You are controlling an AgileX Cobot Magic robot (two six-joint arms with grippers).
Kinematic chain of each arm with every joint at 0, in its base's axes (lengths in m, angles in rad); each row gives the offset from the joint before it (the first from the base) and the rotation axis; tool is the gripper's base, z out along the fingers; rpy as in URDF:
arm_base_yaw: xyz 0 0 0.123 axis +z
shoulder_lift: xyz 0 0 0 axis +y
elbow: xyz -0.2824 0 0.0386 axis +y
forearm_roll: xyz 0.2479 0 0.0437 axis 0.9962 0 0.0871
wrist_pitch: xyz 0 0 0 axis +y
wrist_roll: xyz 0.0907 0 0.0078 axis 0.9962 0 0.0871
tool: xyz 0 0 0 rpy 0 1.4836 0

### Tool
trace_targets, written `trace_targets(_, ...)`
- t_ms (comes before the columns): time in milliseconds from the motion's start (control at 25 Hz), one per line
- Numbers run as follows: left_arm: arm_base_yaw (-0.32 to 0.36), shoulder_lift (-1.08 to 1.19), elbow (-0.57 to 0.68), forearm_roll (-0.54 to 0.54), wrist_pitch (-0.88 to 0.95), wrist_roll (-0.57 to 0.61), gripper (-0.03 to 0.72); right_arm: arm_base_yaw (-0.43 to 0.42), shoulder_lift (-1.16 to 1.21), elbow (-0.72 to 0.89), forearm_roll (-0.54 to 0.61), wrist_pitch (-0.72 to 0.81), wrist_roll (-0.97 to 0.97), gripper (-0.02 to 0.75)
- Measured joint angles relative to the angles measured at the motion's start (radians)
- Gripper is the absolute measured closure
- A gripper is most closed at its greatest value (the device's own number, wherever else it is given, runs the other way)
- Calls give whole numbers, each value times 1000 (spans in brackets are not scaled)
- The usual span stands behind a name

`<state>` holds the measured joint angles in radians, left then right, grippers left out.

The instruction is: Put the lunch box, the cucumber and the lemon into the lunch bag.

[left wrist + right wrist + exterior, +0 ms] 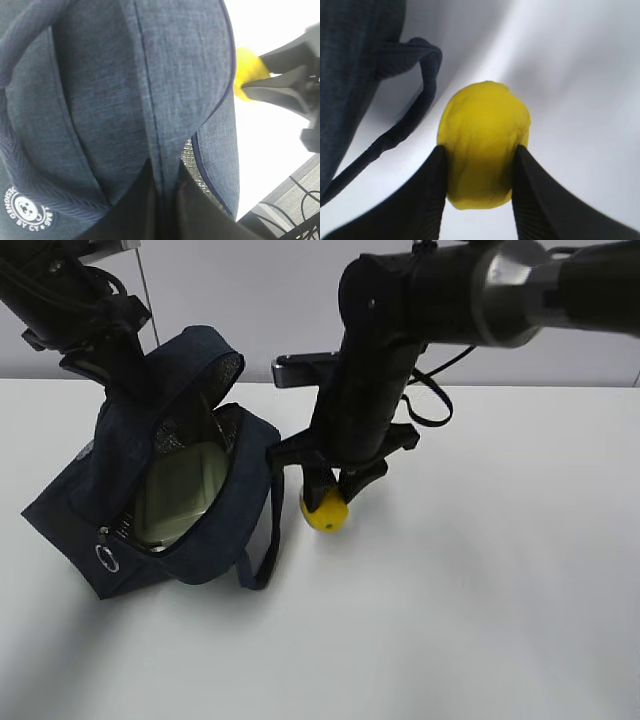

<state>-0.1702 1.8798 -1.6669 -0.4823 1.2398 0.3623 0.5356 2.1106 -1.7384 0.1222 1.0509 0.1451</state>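
Observation:
The navy lunch bag (90,510) lies tilted on the white table at the left with its lid flap raised. My left gripper (128,372) is shut on that flap, and the fabric (125,75) is pinched between its black fingers (135,210). Inside the opening shows the pale green lid of the lunch box (180,495). Just right of the bag, my right gripper (331,498) is shut on the yellow lemon (326,513), which sits between its jaws (482,140) close to the tabletop. In the left wrist view the lemon (247,72) shows past the flap's edge. The cucumber is out of view.
One loop handle (265,550) of the bag trails on the table between the bag and the lemon, and it shows as the handle (415,100) in the right wrist view. The white table (480,590) stretches to the right and front.

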Motion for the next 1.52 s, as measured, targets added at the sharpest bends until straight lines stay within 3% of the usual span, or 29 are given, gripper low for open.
trace_targets(320, 0, 0, 0, 0, 0, 0, 686, -4, -150, -1, 45, 13, -42, 455)
trace_targets(640, 0, 0, 0, 0, 0, 0, 686, -4, -164, -4, 327, -66, -214, 456)
trace_targets(1320, 0, 0, 0, 0, 0, 0, 686, 2, 45, -4, 751, -305, -476, 455)
trace_targets(1520, 0, 0, 0, 0, 0, 0, 686, 2, 50, -4, 803, -323, -548, 379)
